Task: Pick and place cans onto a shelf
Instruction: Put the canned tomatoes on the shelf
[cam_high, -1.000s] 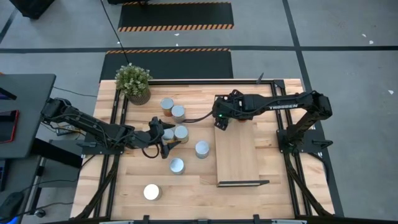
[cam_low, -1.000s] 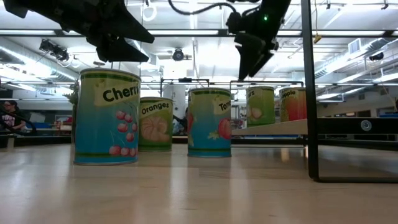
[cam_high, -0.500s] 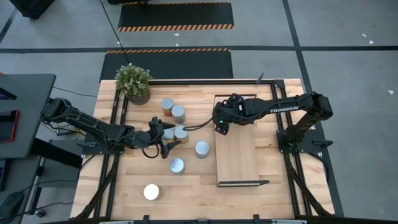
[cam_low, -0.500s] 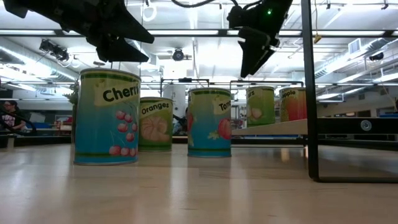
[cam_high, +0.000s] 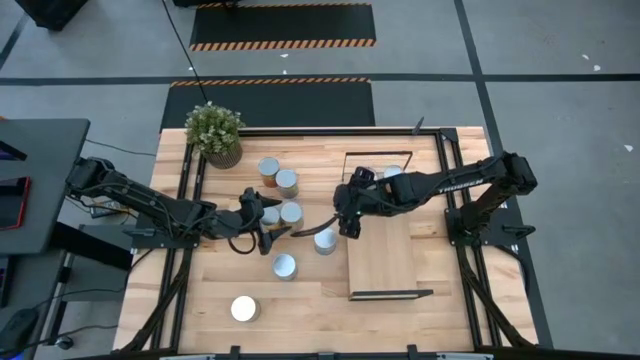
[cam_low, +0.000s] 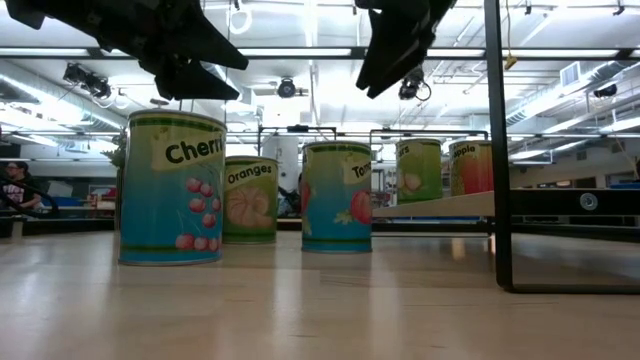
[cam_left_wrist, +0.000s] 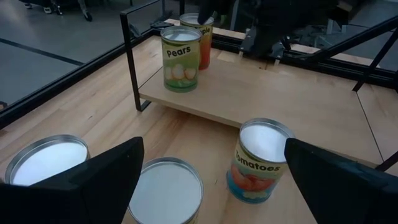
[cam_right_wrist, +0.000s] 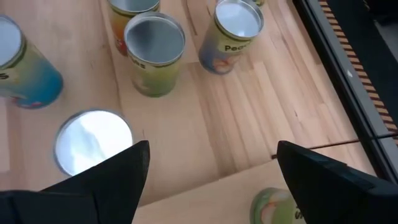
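While the plank table (cam_high: 200, 300) carries everything, the shelf (cam_high: 385, 255) lies toward its three o'clock side, with two cans (cam_left_wrist: 181, 59) at its twelve o'clock end. Loose cans (cam_high: 284, 265) cluster near the table's centre, one (cam_high: 243, 309) apart toward seven o'clock. At the shelf's nine o'clock edge, the right gripper (cam_high: 345, 228) hovers, fingers apart, empty. Over the cluster, the left gripper (cam_high: 272, 232) hangs spread wide, holding nothing.
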